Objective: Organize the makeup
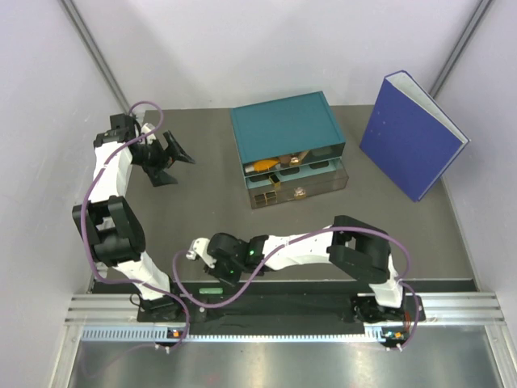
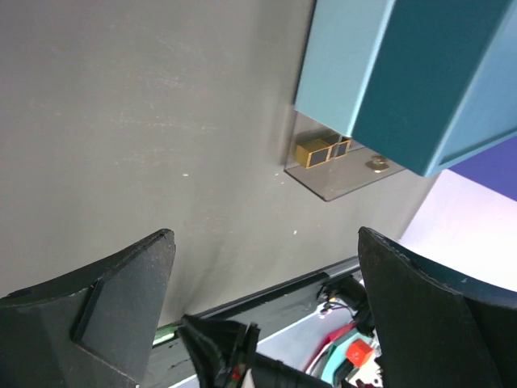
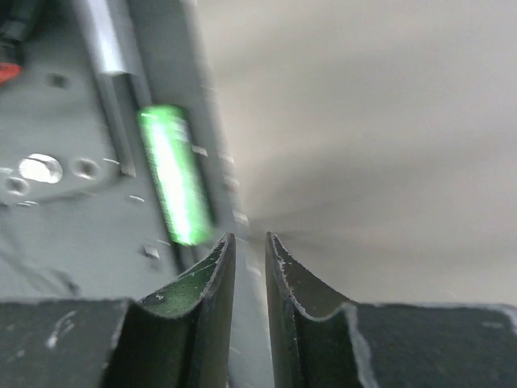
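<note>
A green capsule-shaped piece (image 1: 212, 288) (image 3: 172, 174) of the makeup lies on the dark strip at the table's near edge. My right gripper (image 1: 212, 275) (image 3: 249, 237) hangs low just beside it. Its fingers stand a narrow gap apart with nothing between them, and the capsule lies ahead and left of the tips. The capsule looks blurred in the right wrist view. More makeup sits in the clear drawers: an orange tube (image 1: 262, 166) and black-and-gold cases (image 1: 266, 198) (image 2: 315, 151). My left gripper (image 1: 174, 158) (image 2: 266, 242) hovers wide open and empty at the far left.
The teal drawer box (image 1: 283, 129) (image 2: 388, 73) stands at the back centre with only the lower drawer pulled out toward me. A big blue binder (image 1: 412, 137) stands upright at the back right. The metal rail (image 1: 283, 311) with the arm bases runs along the near edge.
</note>
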